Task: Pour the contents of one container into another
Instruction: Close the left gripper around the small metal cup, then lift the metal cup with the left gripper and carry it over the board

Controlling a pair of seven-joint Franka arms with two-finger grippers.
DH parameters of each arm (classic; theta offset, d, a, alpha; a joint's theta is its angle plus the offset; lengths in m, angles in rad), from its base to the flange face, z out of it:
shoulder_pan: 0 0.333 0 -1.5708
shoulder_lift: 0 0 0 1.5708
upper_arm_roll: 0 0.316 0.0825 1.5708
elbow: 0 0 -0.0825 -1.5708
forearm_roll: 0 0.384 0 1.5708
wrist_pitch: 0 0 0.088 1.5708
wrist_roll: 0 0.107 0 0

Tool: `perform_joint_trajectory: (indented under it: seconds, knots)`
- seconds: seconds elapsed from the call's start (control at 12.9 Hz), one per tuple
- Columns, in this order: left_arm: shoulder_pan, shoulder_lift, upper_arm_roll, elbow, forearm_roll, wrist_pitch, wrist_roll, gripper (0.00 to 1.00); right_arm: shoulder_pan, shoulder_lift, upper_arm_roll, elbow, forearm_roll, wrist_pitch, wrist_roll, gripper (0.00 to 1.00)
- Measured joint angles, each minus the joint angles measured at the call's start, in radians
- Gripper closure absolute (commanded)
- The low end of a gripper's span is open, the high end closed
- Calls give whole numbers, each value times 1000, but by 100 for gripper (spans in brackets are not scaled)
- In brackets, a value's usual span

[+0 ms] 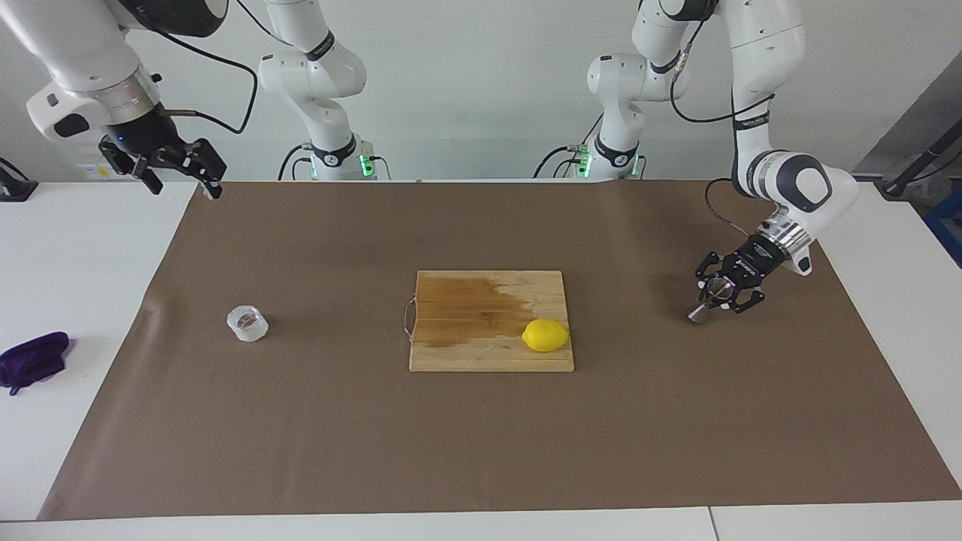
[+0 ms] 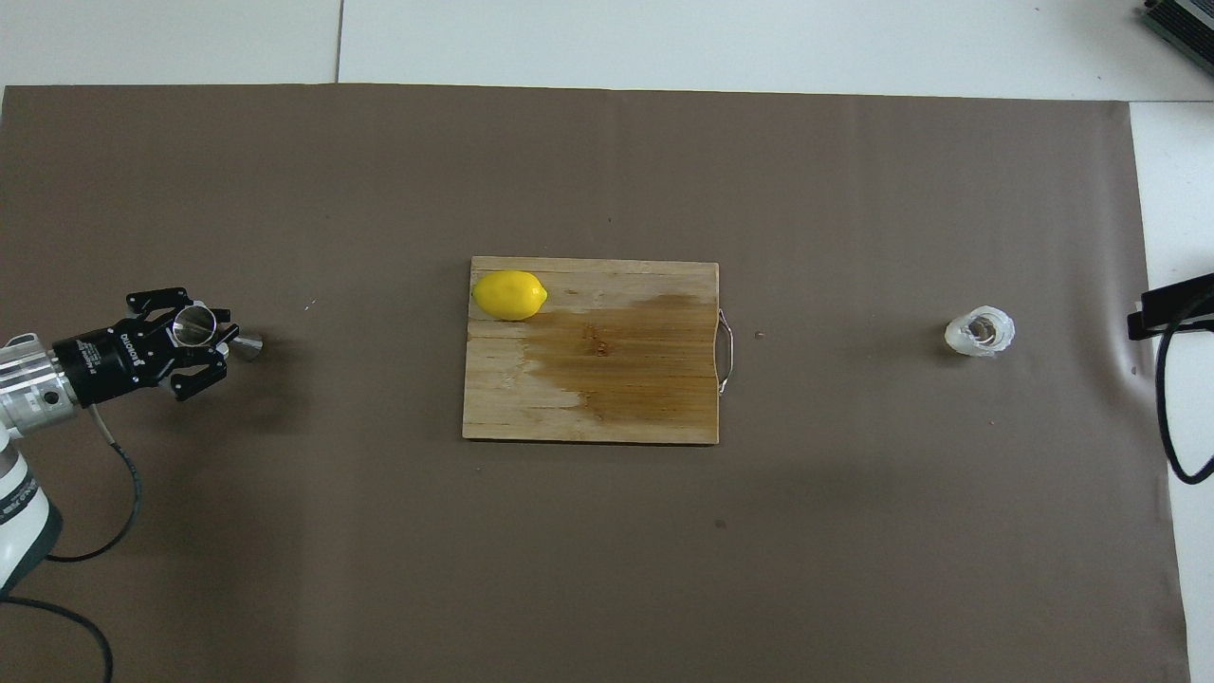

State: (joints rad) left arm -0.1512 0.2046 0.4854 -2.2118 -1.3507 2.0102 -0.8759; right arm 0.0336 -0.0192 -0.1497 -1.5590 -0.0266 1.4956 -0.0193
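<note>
The steel jigger (image 1: pixel 697 314) (image 2: pixel 248 347) leans on the brown mat at the left arm's end of the table, its foot on the mat. My left gripper (image 1: pixel 718 293) (image 2: pixel 199 332) comes in low and slanted and is shut on the jigger's upper cone. The squat clear glass cup (image 1: pixel 246 323) (image 2: pixel 980 332) stands alone on the mat toward the right arm's end. My right gripper (image 1: pixel 184 182) waits in the air by the mat's edge at its own end, open and holding nothing.
A wooden cutting board (image 1: pixel 466 353) (image 2: pixel 512 417) with a dark wet patch lies mid-table, and a lemon (image 1: pixel 546 335) (image 2: pixel 510 295) sits on its corner. A purple cloth (image 1: pixel 34 359) lies off the mat at the right arm's end.
</note>
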Motion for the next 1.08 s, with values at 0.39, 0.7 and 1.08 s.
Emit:
perform_joint_trajectory:
  seconds: [0.39, 0.7, 1.08]
  knots:
    - [-2, -15, -24, 20, -6, 0, -57, 76, 0, 0, 0, 0, 0, 0, 0, 0]
    - [-73, -26, -34, 73, -6, 58, -179, 76, 0, 0, 0, 0, 0, 0, 0, 0]
    - [-237, -74, -44, 87, -8, 234, -361, 76, 0, 0, 0, 0, 0, 0, 0, 0]
